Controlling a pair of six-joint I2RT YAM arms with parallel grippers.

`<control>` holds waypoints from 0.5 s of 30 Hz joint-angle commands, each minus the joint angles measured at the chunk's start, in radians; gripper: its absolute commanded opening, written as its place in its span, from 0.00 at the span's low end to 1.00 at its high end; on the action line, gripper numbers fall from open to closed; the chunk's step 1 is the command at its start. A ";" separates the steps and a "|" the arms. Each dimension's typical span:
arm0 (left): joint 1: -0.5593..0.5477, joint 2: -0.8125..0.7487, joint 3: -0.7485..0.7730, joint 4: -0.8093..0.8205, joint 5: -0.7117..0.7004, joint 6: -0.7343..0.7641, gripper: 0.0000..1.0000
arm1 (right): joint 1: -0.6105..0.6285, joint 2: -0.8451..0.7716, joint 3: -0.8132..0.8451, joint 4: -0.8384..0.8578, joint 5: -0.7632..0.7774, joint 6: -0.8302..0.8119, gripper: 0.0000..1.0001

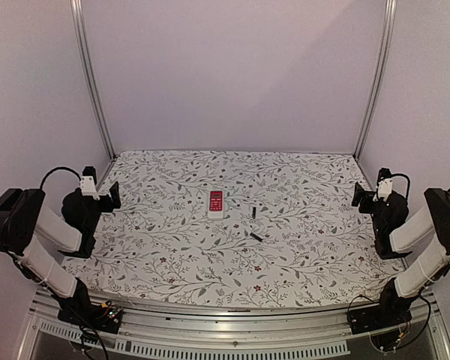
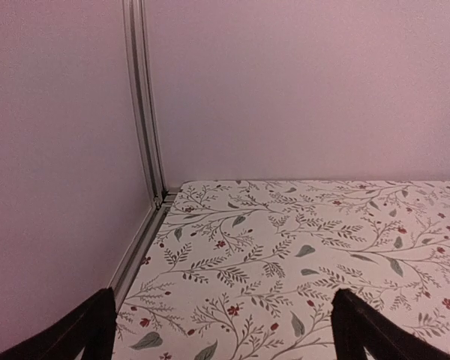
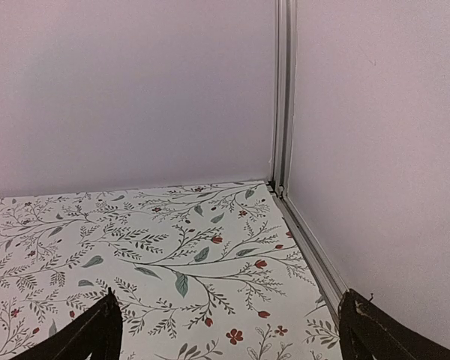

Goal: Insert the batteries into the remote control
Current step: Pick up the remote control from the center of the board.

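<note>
One remote control (image 1: 216, 203) lies mid-table on the floral cloth (image 1: 172, 255), red button panel up, its long axis running near to far. To its right, not touching it, are two more things. The farther battery (image 1: 254, 213) lies parallel to the remote, and the nearer battery (image 1: 256, 237) lies diagonally. The left gripper (image 1: 113, 196) and right gripper (image 1: 358, 195) hang at the table's sides, jaws spread wide, grasping nothing.

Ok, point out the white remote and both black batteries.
White flat remote control with red button panel (image 1: 216, 202): top view, red panel.
Farther thin black battery (image 1: 254, 213): top view, middle.
Nearer thin black battery (image 1: 256, 237): top view, middle.
</note>
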 commanded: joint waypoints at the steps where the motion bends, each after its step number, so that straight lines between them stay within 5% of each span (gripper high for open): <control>1: -0.002 0.012 0.012 -0.011 0.018 0.001 1.00 | 0.007 0.011 0.015 0.017 -0.005 -0.005 0.99; 8: 0.004 0.021 0.015 0.002 0.031 -0.001 1.00 | 0.002 0.004 0.019 -0.006 -0.010 -0.002 0.99; 15: -0.005 0.009 0.033 -0.041 0.009 -0.002 1.00 | 0.002 -0.277 0.158 -0.490 -0.100 0.066 0.99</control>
